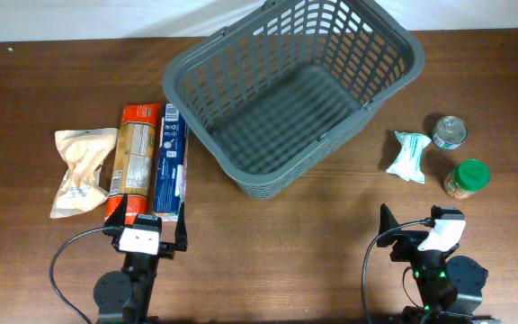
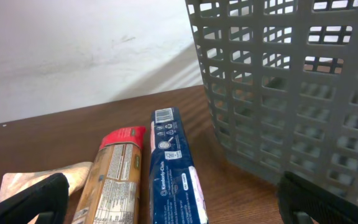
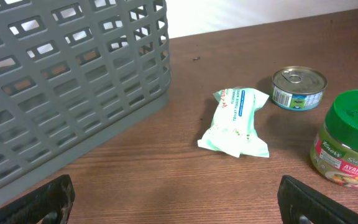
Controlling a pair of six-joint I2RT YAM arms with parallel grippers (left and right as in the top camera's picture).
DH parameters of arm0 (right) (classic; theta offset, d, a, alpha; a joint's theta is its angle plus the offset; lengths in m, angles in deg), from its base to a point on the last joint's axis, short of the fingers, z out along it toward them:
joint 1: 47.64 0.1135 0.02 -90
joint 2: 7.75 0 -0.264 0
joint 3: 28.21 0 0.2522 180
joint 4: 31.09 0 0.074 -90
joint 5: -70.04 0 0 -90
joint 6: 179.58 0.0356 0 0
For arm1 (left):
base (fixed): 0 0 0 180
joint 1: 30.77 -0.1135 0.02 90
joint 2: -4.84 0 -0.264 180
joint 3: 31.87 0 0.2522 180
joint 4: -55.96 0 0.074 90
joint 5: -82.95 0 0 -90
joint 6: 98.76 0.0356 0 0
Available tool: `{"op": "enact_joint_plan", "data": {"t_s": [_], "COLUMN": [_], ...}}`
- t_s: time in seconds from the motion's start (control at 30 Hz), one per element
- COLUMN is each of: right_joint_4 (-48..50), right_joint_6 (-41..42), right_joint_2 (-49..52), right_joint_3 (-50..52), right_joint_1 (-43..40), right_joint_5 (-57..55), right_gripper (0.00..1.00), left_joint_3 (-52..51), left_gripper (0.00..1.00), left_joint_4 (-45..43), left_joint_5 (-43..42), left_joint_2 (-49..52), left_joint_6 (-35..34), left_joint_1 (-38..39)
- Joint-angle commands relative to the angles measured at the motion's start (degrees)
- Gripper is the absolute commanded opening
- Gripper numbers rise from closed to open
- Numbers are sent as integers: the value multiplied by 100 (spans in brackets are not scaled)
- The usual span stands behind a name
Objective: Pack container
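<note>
The dark grey slotted container (image 1: 207, 67) stands empty at the table's back middle; its wall shows in the left wrist view (image 2: 278, 93) and the right wrist view (image 3: 73, 81). My left gripper (image 1: 147, 236) is open and empty at the front left, just before a blue packet (image 1: 171, 162) (image 2: 174, 174), an orange-red packet (image 1: 133, 157) (image 2: 114, 177) and a beige bag (image 1: 81, 171) (image 2: 36, 180). My right gripper (image 1: 416, 236) is open and empty at the front right, short of a mint-green pack (image 1: 409, 156) (image 3: 236, 121), a tin can (image 1: 450, 131) (image 3: 299, 87) and a green-lidded jar (image 1: 467, 177) (image 3: 350, 140).
The brown wooden table (image 1: 286, 243) runs to a white wall at the back. Black cables loop by both arm bases at the front edge.
</note>
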Motion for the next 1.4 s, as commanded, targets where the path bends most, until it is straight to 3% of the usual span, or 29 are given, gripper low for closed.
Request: {"op": "enact_joint_plan", "data": {"t_s": [0.0, 0.73, 0.87, 0.93, 1.17, 1.3, 1.37], "right_joint_4": [2, 24, 118, 168, -76, -1025, -1714], "right_joint_6": [44, 46, 302, 778, 778, 721, 210], "right_joint_2": [-66, -66, -66, -66, 365, 1582, 2771], "right_joint_3": [44, 44, 33, -109, -1349, -2549, -3709], "right_joint_1": [42, 42, 42, 42, 42, 42, 42], "right_joint_5": [70, 52, 245, 531, 385, 166, 133], "right_gripper": [99, 99, 99, 99, 99, 99, 100], "left_joint_3": [-48, -42, 116, 470, 2293, 3523, 4575], "left_gripper": [99, 99, 99, 99, 99, 99, 99], "left_joint_4": [-26, -76, 39, 363, 1714, 2225, 2736], "left_joint_5": [-20, -254, -529, -651, 57, 417, 529], "left_joint_2": [-66, -55, -55, -9, 1073, 2354, 3467], "left_joint_6": [55, 4, -750, -1150, -861, -249, 74], "left_joint_1": [-13, -13, -13, -15, -15, -15, -39]}}
